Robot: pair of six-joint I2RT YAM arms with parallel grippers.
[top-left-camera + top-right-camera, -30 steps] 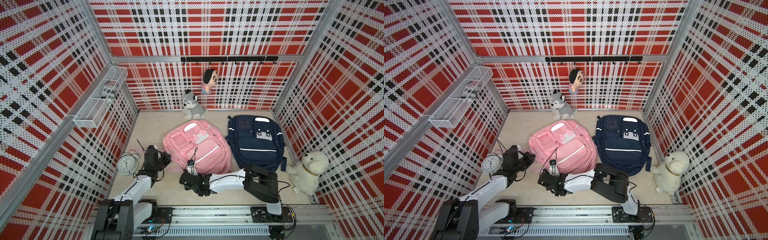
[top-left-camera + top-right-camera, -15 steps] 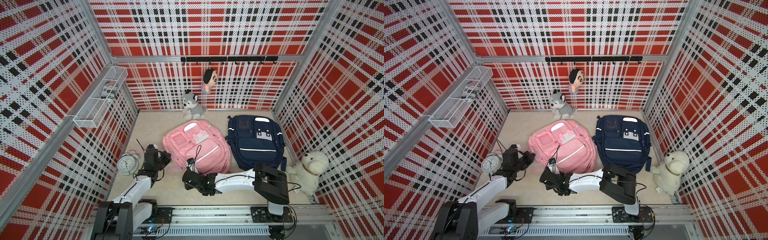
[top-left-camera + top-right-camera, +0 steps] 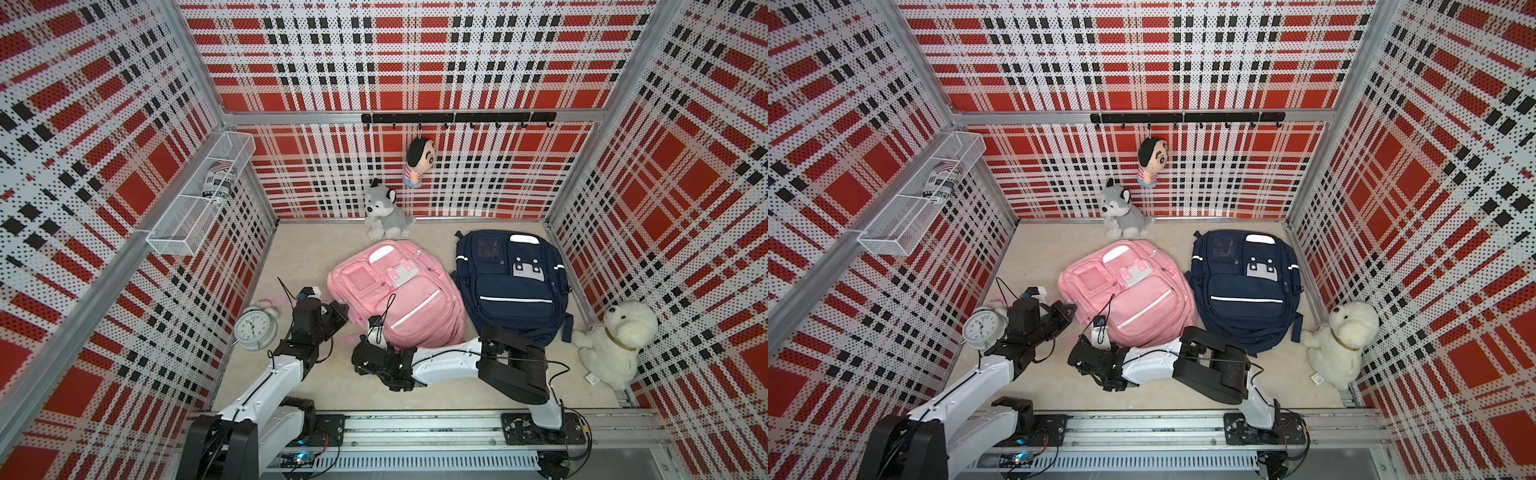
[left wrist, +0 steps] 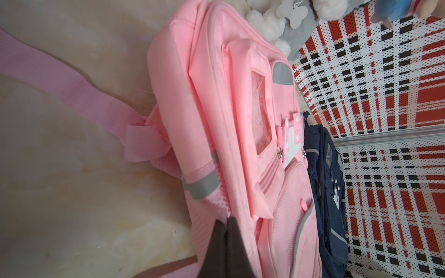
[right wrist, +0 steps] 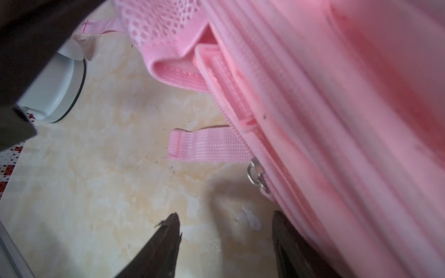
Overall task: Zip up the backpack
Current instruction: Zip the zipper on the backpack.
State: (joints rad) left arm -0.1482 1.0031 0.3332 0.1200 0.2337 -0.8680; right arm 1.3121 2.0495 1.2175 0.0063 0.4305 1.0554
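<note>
A printed cylinder [image 3: 219,183] is kept in the wire basket [image 3: 174,245]; the pink backpack [image 3: 399,299] is laid flat mid-bench, front up; the left pincer [image 4: 225,225] is closed at its side, the right pincer [image 5: 226,240] parted, empty.

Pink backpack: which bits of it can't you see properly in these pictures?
- Zip's far end: right wrist view, the pink backpack blurs past the metal zipper pull, then the picture's edge cuts it off.
- Part of its near bottom edge: both top views, the right arm covers it.
- Whether the left gripper pinches fabric: left wrist view, its shut tips meet the mesh pocket too close to tell.
</note>
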